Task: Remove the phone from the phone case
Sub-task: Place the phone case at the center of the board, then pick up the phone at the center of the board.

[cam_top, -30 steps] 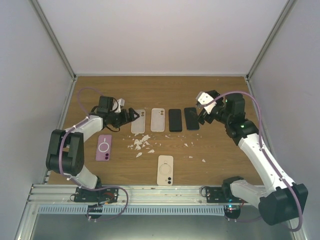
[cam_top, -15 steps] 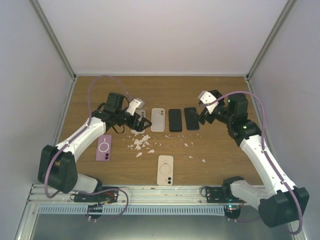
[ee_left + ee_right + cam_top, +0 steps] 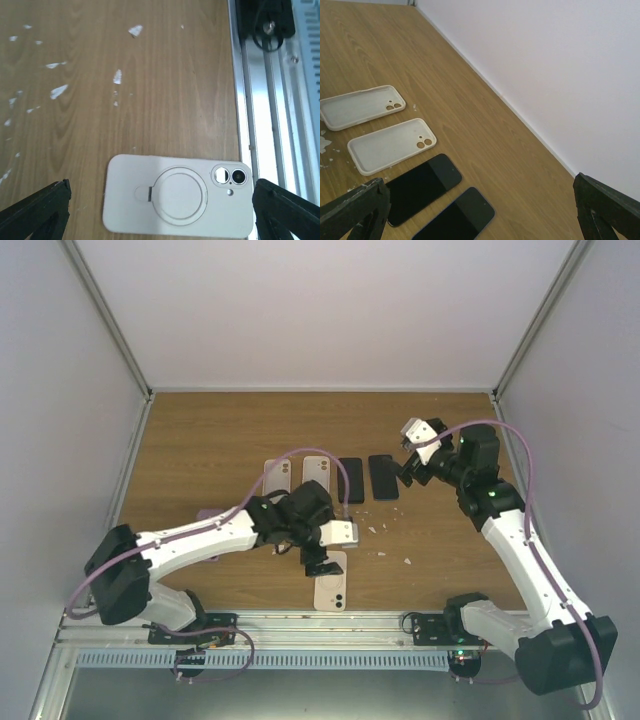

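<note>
Left pincer [image 3: 318, 562] poised over the cream cased phone [image 3: 177, 195], jaws spread wide, one fingertip beyond each short end of the phone and neither visibly touching it; the tips are well clear of the counter [image 3: 200, 430]; the phone lies flat, back upward, ring mount at centre, camera end toward the aluminium rail [image 3: 260, 100] at the counter's near edge, case on; white fragments [image 3: 57, 91] scattered on the wood just beyond it; right pincer [image 3: 480, 200] raised above the far right of the counter, jaws wide and holding nothing; below it, in a row, two empty pale cases [image 3: 362, 106] [image 3: 392, 145] lying hollow side up, then two dark phones [image 3: 422, 187] [image 3: 455, 217] lying flat
</note>
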You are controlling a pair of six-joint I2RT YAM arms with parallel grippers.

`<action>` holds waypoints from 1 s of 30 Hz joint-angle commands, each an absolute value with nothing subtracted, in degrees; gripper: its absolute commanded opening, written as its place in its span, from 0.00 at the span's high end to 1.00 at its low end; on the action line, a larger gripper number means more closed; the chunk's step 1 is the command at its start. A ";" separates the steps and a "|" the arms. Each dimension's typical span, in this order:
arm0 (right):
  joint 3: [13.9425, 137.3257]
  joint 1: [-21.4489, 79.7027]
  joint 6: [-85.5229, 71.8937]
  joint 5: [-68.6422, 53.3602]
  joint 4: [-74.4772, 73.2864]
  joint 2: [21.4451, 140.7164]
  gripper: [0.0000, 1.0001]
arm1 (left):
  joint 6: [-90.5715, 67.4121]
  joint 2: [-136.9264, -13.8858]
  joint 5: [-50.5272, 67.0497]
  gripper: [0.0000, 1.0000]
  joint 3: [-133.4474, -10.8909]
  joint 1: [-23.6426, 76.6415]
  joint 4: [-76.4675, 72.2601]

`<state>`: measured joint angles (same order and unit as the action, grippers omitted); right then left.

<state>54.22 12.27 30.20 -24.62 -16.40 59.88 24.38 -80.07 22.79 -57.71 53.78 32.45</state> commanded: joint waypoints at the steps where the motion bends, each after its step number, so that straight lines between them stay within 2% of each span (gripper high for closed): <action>1: 54.67 10.84 28.05 -25.49 -14.86 59.50 0.00 | 29.35 -84.35 14.63 0.01 -60.01 60.52 30.92; 10: 54.88 10.02 26.87 -26.02 -14.95 59.79 0.00 | 32.32 -92.83 2.24 0.01 -60.62 73.51 23.82; 20: 55.04 10.00 26.63 -26.10 -14.99 59.77 0.01 | 34.14 -96.78 -7.51 0.01 -57.68 74.71 22.03; 30: 55.03 9.94 26.72 -25.97 -15.21 59.34 0.00 | 37.88 -92.11 -11.73 0.01 -49.54 74.47 21.74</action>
<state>54.22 10.57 27.53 -25.28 -15.84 59.90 35.22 -94.11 -8.49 -53.65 74.48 22.04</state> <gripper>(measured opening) 0.995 0.990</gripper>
